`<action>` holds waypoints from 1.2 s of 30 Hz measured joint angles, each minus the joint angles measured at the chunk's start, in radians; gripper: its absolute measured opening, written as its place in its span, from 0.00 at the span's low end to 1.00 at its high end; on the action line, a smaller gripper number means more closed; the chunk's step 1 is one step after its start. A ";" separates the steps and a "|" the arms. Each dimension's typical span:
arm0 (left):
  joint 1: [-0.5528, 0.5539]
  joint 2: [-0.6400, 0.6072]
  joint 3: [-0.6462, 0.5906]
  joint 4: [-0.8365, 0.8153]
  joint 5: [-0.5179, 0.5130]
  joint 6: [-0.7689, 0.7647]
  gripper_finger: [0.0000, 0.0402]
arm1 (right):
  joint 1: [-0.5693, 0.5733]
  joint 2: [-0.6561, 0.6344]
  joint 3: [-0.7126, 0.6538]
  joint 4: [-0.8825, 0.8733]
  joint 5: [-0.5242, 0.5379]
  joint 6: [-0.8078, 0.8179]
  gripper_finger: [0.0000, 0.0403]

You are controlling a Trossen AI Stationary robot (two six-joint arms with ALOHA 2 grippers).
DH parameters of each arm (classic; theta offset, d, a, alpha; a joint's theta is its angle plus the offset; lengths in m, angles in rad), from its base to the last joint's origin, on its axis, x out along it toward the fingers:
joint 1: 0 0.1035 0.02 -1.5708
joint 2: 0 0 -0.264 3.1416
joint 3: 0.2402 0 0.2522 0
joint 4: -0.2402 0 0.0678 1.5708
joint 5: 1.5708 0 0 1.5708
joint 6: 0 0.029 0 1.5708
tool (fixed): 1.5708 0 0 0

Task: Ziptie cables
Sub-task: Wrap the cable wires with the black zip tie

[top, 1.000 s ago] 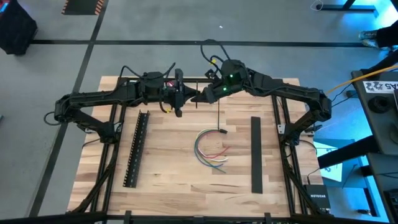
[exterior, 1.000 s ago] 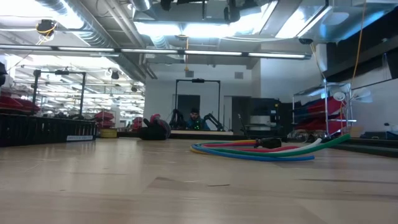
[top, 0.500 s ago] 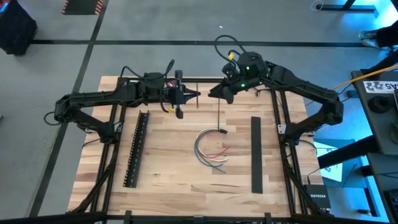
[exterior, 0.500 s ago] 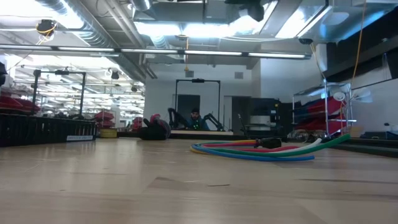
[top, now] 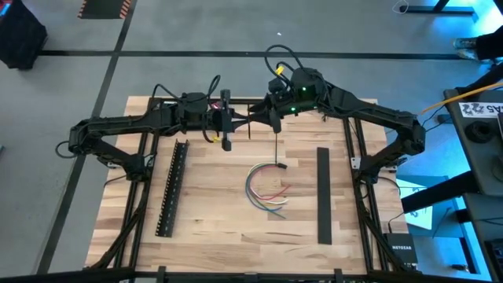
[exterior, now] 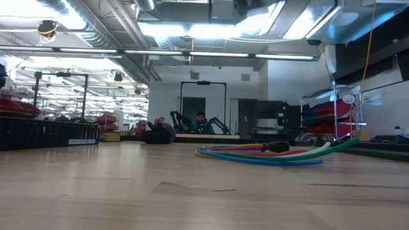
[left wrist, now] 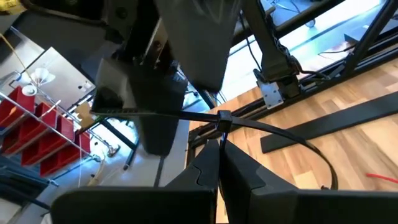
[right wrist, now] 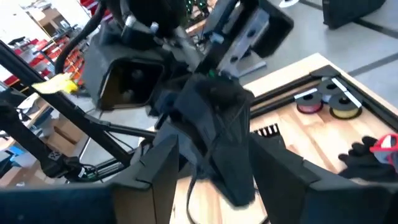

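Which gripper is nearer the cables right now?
Right, narrowly. The right gripper hangs open above the table's far side, almost straight beyond the cables. The left gripper is shut at the same depth, further to the left.

Pale, smooth wooden table [top: 212,212]

Few texts can be read. In the high view, "NETGEAR" is printed in white on a black box [top: 402,253] at the table's front right corner. On a white sheet [top: 481,110] at the right edge, large black letters are seen, but they are cut off and cannot be read with confidence. In the low view and in both wrist views, no text, label or number can be read.
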 joint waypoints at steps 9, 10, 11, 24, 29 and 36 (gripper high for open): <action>0.000 0.000 0.000 -0.001 0.000 -0.027 0.00 | 0.007 0.000 0.000 0.007 -0.010 -0.078 0.11; 0.000 0.000 0.000 0.000 0.000 -0.032 0.00 | 0.007 0.000 0.000 0.008 -0.011 -0.090 0.06; 0.000 0.000 0.000 0.001 0.001 -0.046 0.00 | 0.007 0.000 0.000 0.011 -0.012 -0.108 0.03; 0.001 0.018 0.000 -0.153 0.054 -0.095 0.00 | 0.005 -0.004 0.202 -0.169 0.235 -0.374 0.00; 0.002 0.018 0.001 -0.166 0.045 -0.094 0.00 | 0.005 -0.005 0.290 -0.267 0.287 -0.393 0.00; 0.001 0.020 -0.001 -0.181 0.046 -0.078 0.00 | 0.001 -0.006 0.361 -0.455 0.317 -0.384 0.07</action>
